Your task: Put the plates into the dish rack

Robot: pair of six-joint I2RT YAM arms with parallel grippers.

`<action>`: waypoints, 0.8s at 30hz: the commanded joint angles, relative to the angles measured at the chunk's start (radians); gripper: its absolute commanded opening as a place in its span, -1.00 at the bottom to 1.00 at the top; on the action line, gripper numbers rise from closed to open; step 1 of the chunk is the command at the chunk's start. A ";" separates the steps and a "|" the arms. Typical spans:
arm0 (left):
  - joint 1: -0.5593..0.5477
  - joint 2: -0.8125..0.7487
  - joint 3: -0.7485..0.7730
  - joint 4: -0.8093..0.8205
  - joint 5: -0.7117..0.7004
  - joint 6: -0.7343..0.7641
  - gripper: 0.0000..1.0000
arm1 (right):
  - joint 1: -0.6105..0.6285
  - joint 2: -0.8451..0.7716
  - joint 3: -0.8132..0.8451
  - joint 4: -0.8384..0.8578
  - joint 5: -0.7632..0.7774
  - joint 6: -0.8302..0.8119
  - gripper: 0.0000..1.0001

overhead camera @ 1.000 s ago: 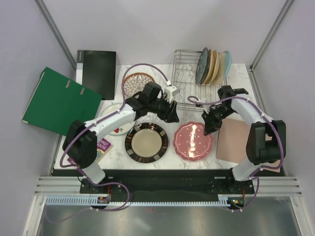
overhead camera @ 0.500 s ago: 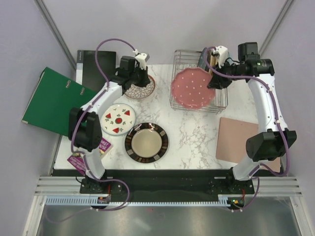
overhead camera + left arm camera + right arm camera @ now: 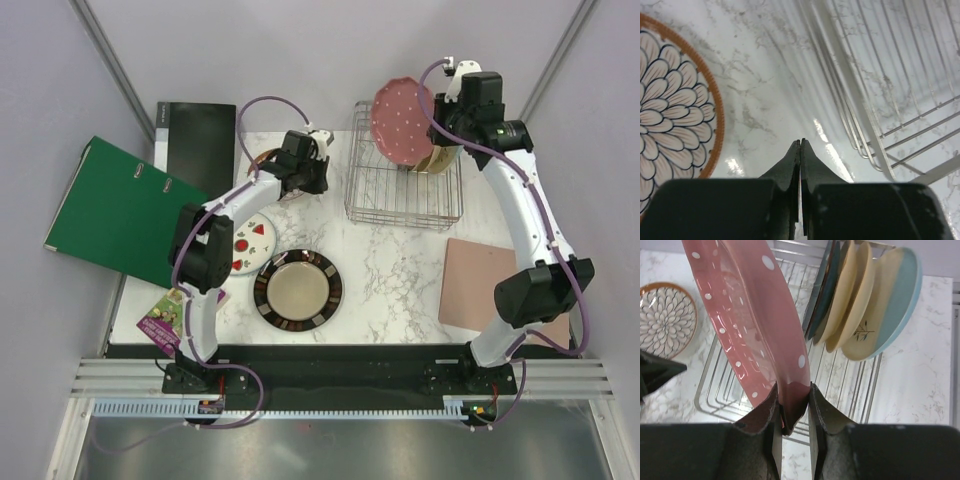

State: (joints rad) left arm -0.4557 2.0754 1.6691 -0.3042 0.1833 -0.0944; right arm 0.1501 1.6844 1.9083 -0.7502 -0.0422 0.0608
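Observation:
My right gripper (image 3: 437, 130) is shut on the rim of the pink plate with white dots (image 3: 403, 122), holding it tilted nearly upright above the back of the silver wire dish rack (image 3: 400, 195). In the right wrist view my gripper (image 3: 792, 390) pinches the pink plate (image 3: 755, 315) over the rack (image 3: 840, 375). My left gripper (image 3: 312, 183) is shut and empty, just above the table between the brown petal-lattice plate (image 3: 266, 163) and the rack's left edge; in the left wrist view it (image 3: 800, 144) has the plate (image 3: 670, 110) to its left and the rack (image 3: 880, 100) to its right. The fruit plate (image 3: 255, 238) and the dark-rimmed plate (image 3: 298, 290) lie flat in front.
Plain teal and cream plates (image 3: 865, 300) stand in the rack's back right slots, right next to the held plate. A pinkish-tan board (image 3: 478, 283) lies at the right. A green binder (image 3: 115, 205), a black folder (image 3: 195, 145) and a booklet (image 3: 165, 315) lie along the left.
My right gripper has lifted the pink plate from flat over the rack to nearly upright at the back. My left gripper has moved right from the brown plate towards the rack.

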 commanded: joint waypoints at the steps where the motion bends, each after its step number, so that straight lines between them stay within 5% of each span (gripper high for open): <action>1: -0.038 0.023 0.044 0.037 -0.004 -0.045 -0.95 | 0.071 -0.012 0.037 0.273 0.296 0.116 -1.00; 12: -0.152 0.068 0.083 0.040 0.025 -0.057 -0.95 | 0.164 0.118 0.140 0.307 0.642 0.120 -1.00; 24: -0.195 0.052 0.087 0.050 0.027 -0.067 -0.95 | 0.175 0.182 0.141 0.345 0.755 0.059 -1.00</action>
State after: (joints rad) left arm -0.6239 2.1502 1.7184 -0.3092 0.1608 -0.1234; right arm 0.3157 1.8778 1.9591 -0.6098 0.6044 0.1265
